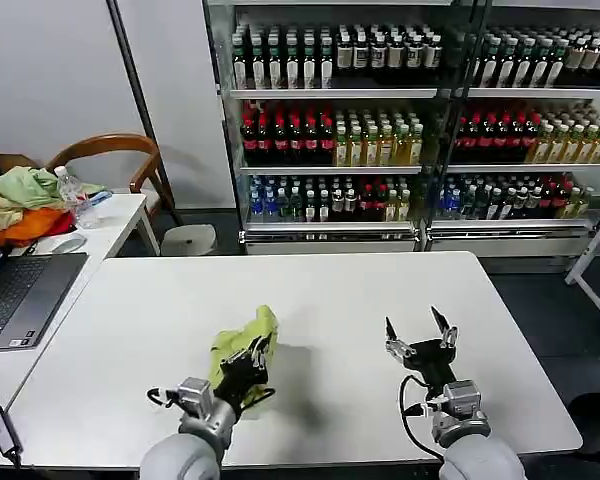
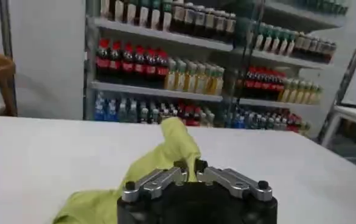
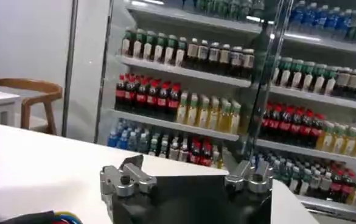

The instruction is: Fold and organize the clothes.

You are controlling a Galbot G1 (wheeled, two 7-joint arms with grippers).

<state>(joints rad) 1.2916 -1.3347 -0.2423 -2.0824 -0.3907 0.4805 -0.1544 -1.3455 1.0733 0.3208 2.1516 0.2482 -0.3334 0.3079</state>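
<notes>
The T-shirt (image 1: 248, 342) hung from the left tool above the white surface (image 1: 330, 300), left of centre and near the front edge. The left tool (image 1: 252, 355) was pressed together on its near part, apparently pinching a fold. The right tool (image 1: 418, 329) hovered to the right, fingers spread, holding nothing. Behind, the shelves (image 1: 330, 93) held rows of bottles (image 1: 330, 140).
</notes>
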